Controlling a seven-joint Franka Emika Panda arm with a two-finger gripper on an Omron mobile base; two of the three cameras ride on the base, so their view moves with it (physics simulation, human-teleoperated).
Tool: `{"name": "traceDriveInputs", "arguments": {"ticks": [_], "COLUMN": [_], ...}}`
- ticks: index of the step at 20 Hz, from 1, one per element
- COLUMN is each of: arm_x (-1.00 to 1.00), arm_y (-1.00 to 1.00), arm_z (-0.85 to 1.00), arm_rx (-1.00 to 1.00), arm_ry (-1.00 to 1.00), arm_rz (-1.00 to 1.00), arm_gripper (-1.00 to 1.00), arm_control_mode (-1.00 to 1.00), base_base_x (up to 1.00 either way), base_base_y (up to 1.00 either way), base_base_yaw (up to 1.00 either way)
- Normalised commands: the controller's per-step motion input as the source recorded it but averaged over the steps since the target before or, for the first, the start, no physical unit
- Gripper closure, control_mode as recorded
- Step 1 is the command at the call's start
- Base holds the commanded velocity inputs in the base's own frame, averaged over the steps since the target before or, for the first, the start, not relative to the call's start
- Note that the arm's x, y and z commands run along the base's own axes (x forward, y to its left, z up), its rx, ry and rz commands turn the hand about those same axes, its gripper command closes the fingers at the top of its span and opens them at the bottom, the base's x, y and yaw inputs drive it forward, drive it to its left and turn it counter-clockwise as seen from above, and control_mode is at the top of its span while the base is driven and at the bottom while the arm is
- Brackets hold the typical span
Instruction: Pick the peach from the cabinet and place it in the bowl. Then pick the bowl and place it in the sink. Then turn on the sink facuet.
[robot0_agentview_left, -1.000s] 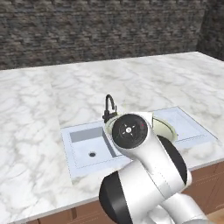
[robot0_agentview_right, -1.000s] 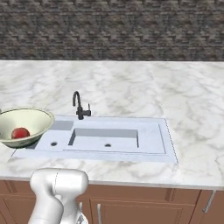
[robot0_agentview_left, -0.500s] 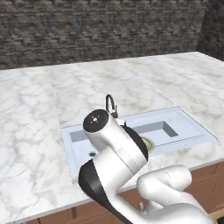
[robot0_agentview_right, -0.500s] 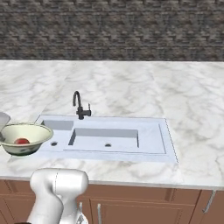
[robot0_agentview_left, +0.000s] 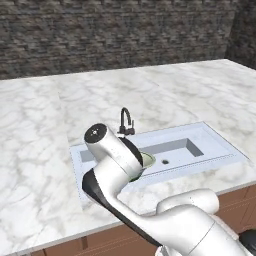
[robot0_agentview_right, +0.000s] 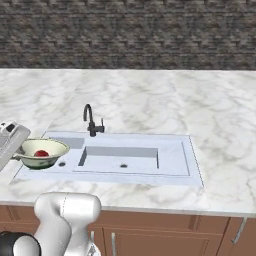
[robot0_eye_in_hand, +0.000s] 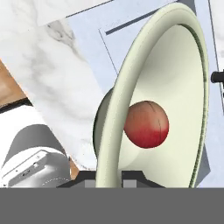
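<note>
Pale cream-green bowl (robot0_agentview_right: 43, 152) with sloping sides, held over the left basin of the grey-white sink (robot0_agentview_right: 172, 162), near the black faucet (robot0_agentview_right: 90, 120). Inside, resting on the bowl's floor, small round reddish peach (robot0_eye_in_hand: 146, 124). Gripper (robot0_eye_in_hand: 108, 177) fingers pinching the bowl's rim.

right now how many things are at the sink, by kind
bowl: 1
peach: 1
sink facuet: 1
sink basins: 2
total: 5
</note>
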Motion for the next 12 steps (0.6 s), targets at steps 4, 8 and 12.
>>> {"name": "traceDriveInputs", "arguments": {"ticks": [4,8,12], "arm_x": [0.97,0.82,0.58], "arm_y": [0.05,0.09,0.04], "arm_z": [-0.57,-0.54,-0.44], "arm_rx": [0.0,0.0,0.0], "arm_ry": [0.0,0.0,-0.04], "arm_rz": [0.06,0.08,0.07], "arm_gripper": [1.0,1.0,1.0], "arm_control_mode": [-1.0,-1.0,-1.0], "base_base_x": [0.0,0.0,0.0], "base_base_y": [0.0,0.0,0.0], "base_base_yaw": [0.0,0.0,0.0]}}
